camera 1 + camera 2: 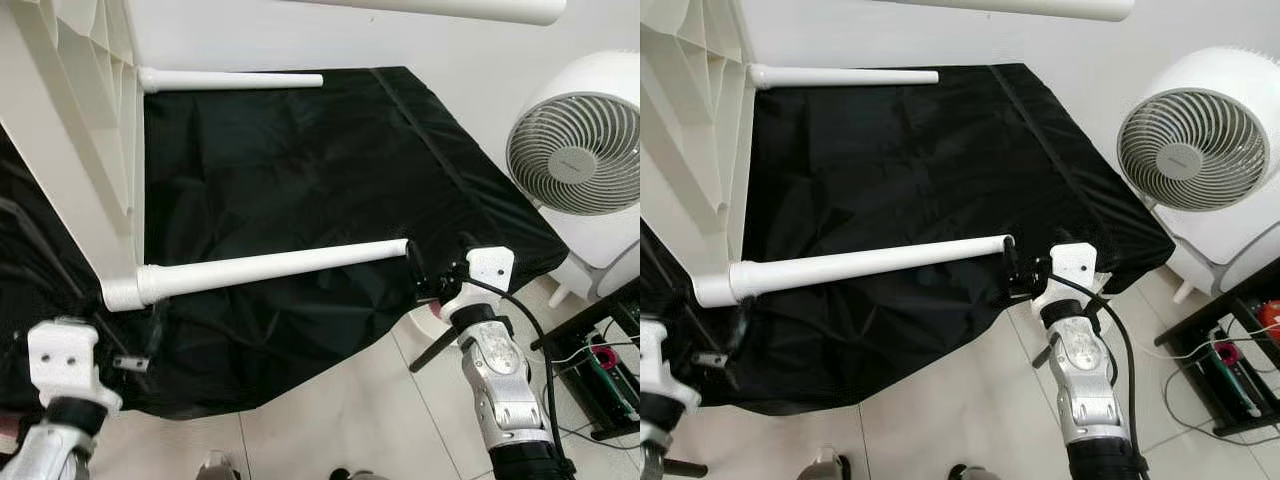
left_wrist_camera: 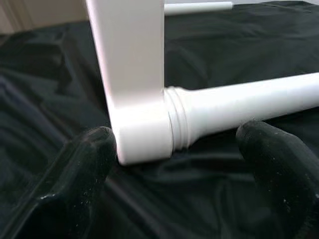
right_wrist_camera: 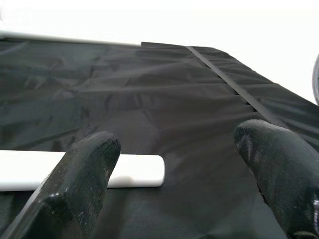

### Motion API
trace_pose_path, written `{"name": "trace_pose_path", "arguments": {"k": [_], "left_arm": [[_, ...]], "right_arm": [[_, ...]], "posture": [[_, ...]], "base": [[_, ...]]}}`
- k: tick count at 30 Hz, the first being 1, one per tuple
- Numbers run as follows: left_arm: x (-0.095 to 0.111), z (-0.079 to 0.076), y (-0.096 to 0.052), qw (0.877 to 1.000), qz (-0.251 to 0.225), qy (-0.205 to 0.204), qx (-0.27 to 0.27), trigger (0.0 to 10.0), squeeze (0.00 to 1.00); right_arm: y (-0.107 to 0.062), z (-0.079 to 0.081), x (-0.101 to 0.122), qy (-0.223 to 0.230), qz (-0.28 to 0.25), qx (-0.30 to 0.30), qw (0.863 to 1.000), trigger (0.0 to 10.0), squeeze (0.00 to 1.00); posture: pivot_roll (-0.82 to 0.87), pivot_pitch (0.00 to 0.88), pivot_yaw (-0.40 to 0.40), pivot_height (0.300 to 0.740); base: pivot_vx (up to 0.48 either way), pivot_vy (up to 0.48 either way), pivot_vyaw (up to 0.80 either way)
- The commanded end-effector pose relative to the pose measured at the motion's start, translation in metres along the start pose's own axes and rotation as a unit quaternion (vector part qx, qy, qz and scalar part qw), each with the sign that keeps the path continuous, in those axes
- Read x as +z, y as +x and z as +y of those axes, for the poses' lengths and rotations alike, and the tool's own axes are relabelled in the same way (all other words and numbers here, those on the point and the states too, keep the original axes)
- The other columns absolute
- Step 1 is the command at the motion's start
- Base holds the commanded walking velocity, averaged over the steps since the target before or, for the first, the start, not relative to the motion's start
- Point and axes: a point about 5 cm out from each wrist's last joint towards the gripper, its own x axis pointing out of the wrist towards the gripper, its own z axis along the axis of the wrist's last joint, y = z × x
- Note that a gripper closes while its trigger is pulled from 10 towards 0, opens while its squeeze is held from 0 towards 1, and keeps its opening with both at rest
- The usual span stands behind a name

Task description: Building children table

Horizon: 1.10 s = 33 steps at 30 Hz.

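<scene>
A white table top (image 1: 70,130) stands on its edge at the left on a black cloth (image 1: 300,170). A white leg (image 1: 270,267) is screwed into its near corner (image 2: 142,134) and lies level, pointing right. My left gripper (image 2: 178,134) is open, one finger on each side of that corner joint, not touching it. My right gripper (image 1: 420,275) is open at the leg's free tip (image 3: 149,171), which lies beside one finger (image 3: 82,179). A second leg (image 1: 230,80) sticks out at the far corner. A third leg (image 1: 450,8) crosses the top of the head views.
A white round fan (image 1: 580,150) stands on the floor at the right. Below it is a dark low shelf with cables (image 1: 600,375). The cloth's edge drops to pale floor tiles (image 1: 350,420) in front of me.
</scene>
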Motion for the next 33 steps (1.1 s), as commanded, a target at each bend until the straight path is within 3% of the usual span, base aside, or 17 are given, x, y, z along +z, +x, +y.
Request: {"name": "trace_pose_path", "arguments": {"k": [1, 4, 5, 7, 12, 16, 19, 26, 29, 33], "left_arm": [[-0.001, -0.007, -0.002, 1.000, -0.003, -0.009, 0.007, 10.0, 0.00], [0.002, -0.033, 0.005, 0.999, -0.005, -0.036, -0.040, 10.0, 0.00], [0.002, -0.033, 0.005, 0.999, -0.005, -0.036, -0.040, 10.0, 0.00], [0.004, -0.054, 0.021, 0.994, -0.008, -0.049, -0.094, 10.0, 0.00], [0.001, -0.064, 0.032, 0.989, -0.013, -0.050, -0.135, 10.0, 0.00], [-0.004, -0.062, 0.028, 0.988, -0.009, -0.032, -0.148, 10.0, 0.00], [-0.015, -0.050, 0.028, 0.993, 0.010, -0.008, -0.119, 10.0, 0.00], [-0.044, -0.021, 0.026, 0.998, 0.048, 0.006, -0.049, 10.0, 0.00], [-0.044, -0.021, 0.026, 0.998, 0.048, 0.006, -0.049, 10.0, 0.00], [-0.070, -0.004, 0.022, 0.997, 0.067, 0.041, -0.004, 10.0, 0.00]], "right_arm": [[-0.004, 0.001, -0.006, 0.005, 0.011, 0.004, 1.000, 10.0, 0.00], [-0.003, -0.001, -0.005, 0.005, 0.010, 0.010, 1.000, 10.0, 0.00], [-0.003, -0.001, -0.005, 0.005, 0.010, 0.010, 1.000, 10.0, 0.00], [0.002, -0.002, -0.001, 0.003, 0.004, 0.013, 1.000, 10.0, 0.00], [0.003, -0.005, 0.003, -0.011, -0.003, 0.010, 1.000, 10.0, 0.00], [-0.003, -0.010, 0.000, -0.017, 0.004, 0.003, 1.000, 10.0, 0.00], [-0.009, -0.011, -0.004, -0.021, 0.010, 0.003, 1.000, 10.0, 0.00], [-0.024, -0.018, -0.026, -0.035, 0.041, 0.011, 0.999, 10.0, 0.00], [-0.024, -0.018, -0.026, -0.035, 0.041, 0.011, 0.999, 10.0, 0.00], [-0.038, -0.016, -0.054, -0.052, 0.071, 0.012, 0.996, 10.0, 0.00]], "posture": [[0.14, 0.096, -0.097, 0.740], [0.15, 0.108, -0.105, 0.740], [0.15, 0.108, -0.105, 0.740], [0.15, 0.118, -0.103, 0.740], [0.12, 0.118, -0.092, 0.740], [0.11, 0.118, -0.086, 0.740], [0.10, 0.112, -0.067, 0.740], [0.09, 0.092, -0.050, 0.740], [0.09, 0.092, -0.050, 0.740], [0.09, 0.050, -0.024, 0.740]], "base": [[0.000, 0.000, 0.00], [0.000, 0.000, 0.00], [0.000, 0.000, 0.00], [0.000, 0.000, 0.00], [0.000, 0.000, 0.00], [0.000, 0.000, 0.00], [0.000, 0.000, 0.00], [0.000, 0.000, 0.00], [0.000, 0.000, 0.00], [0.000, 0.000, 0.00]]}}
